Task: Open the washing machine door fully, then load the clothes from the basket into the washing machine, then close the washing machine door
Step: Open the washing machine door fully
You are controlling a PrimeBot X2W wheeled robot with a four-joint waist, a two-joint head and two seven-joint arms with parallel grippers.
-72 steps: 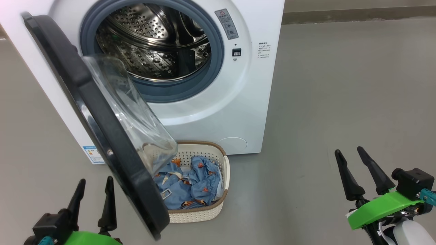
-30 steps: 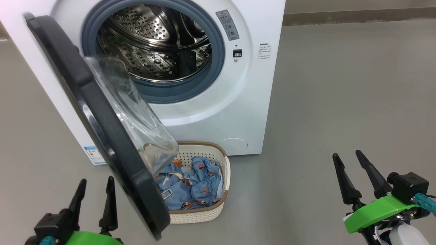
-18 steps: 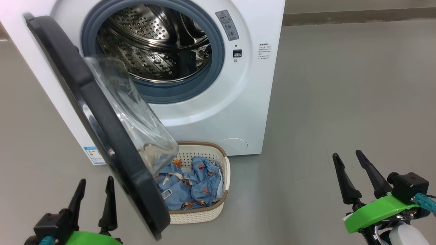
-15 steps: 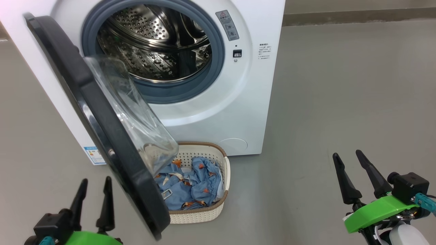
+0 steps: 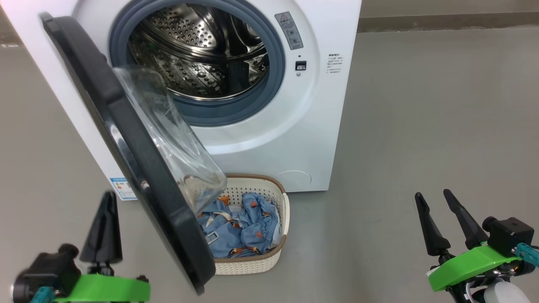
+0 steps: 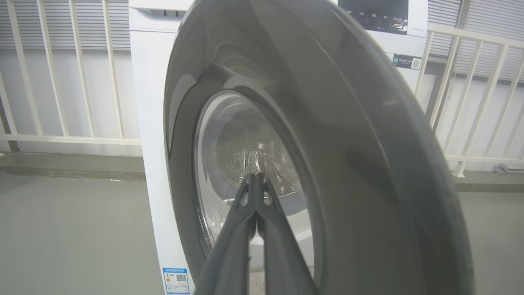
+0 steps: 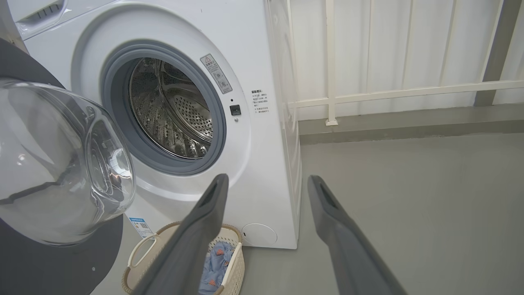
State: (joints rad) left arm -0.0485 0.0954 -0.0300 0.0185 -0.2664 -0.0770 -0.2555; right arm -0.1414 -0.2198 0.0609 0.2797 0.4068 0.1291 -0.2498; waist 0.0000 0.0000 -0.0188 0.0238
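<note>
The washing machine (image 5: pixel 290 139) stands with its steel drum (image 5: pixel 202 54) exposed. Its door (image 5: pixel 126 139), black-rimmed with a clear glass bowl, swings partway out toward me and hangs over the basket (image 5: pixel 257 261). Blue printed clothes (image 5: pixel 244 229) lie in that basket on the floor by the machine's foot. My left gripper (image 5: pixel 107 200) is shut and empty, low at the left, just outside the door's outer face (image 6: pixel 327 123); the left wrist view has its fingers pressed together (image 6: pixel 254 180). My right gripper (image 5: pixel 433 198) stands open over bare floor at the lower right, well away from the basket (image 7: pixel 229 262).
Grey floor (image 5: pixel 421 126) stretches to the right of the machine. A white railing (image 7: pixel 368 94) and a raised kerb run behind it. A small blue label (image 5: pixel 123 188) sits low on the machine's front left corner.
My left gripper's fingers have closed together on nothing and the arm has shifted slightly. The head view has shifted a little; door, basket and right gripper keep their places.
</note>
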